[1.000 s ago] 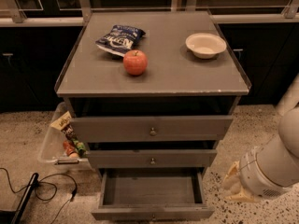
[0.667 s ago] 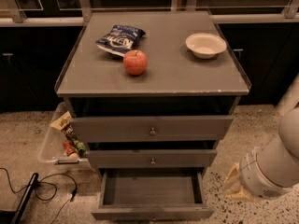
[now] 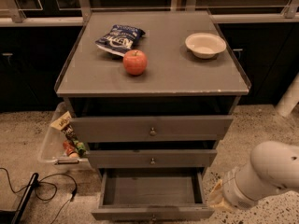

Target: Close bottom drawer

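Note:
The bottom drawer point(image 3: 152, 192) of the grey cabinet point(image 3: 154, 78) is pulled out. Its shallow grey box shows nothing inside, and its slim front point(image 3: 140, 213) lies along the lower edge of the view. The middle drawer point(image 3: 152, 158) and top drawer point(image 3: 152, 127) stick out a little, each with a small round knob. My white arm point(image 3: 266, 174) comes in from the lower right. My gripper point(image 3: 216, 199) is at its tan end, low beside the bottom drawer's right front corner.
On the cabinet top lie a red apple point(image 3: 135, 62), a blue chip bag point(image 3: 119, 38) and a white bowl point(image 3: 205, 44). A clear bin of snacks point(image 3: 60, 141) stands left of the cabinet. A black cable point(image 3: 42, 190) lies on the speckled floor at lower left.
My arm's end has moved a little down and to the left, closer to the bottom drawer's right front corner. The drawer has not moved.

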Controlling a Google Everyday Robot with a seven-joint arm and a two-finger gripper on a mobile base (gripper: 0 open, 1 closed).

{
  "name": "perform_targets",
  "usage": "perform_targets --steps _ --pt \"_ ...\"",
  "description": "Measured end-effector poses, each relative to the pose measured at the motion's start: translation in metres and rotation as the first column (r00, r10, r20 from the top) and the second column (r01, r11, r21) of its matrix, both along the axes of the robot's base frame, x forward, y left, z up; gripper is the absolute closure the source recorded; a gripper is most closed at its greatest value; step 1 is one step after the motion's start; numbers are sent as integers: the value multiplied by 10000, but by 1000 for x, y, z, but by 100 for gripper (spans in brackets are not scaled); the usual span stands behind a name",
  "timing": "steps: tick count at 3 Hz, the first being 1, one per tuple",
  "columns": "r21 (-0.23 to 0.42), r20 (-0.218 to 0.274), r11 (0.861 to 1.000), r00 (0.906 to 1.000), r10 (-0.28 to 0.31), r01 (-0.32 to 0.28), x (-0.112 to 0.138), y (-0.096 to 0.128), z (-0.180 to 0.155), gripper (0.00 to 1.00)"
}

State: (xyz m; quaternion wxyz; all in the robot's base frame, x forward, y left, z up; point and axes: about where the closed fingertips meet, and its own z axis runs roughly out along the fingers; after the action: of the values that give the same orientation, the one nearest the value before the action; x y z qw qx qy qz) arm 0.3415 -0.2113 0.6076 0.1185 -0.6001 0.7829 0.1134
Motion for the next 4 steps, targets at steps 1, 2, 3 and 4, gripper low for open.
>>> perform_targets --steps 1,2,3,4 --pt "653 391 9973 9986 -362 336 32 -3 -68 100" --pt "1293 154 9877 9958 -904 877 55 -19 -132 100" --pt "1285 167 9879 9958 -902 873 55 -19 -131 100" --pt "1438 -9 9830 9933 -1156 1145 58 -14 -166 100"
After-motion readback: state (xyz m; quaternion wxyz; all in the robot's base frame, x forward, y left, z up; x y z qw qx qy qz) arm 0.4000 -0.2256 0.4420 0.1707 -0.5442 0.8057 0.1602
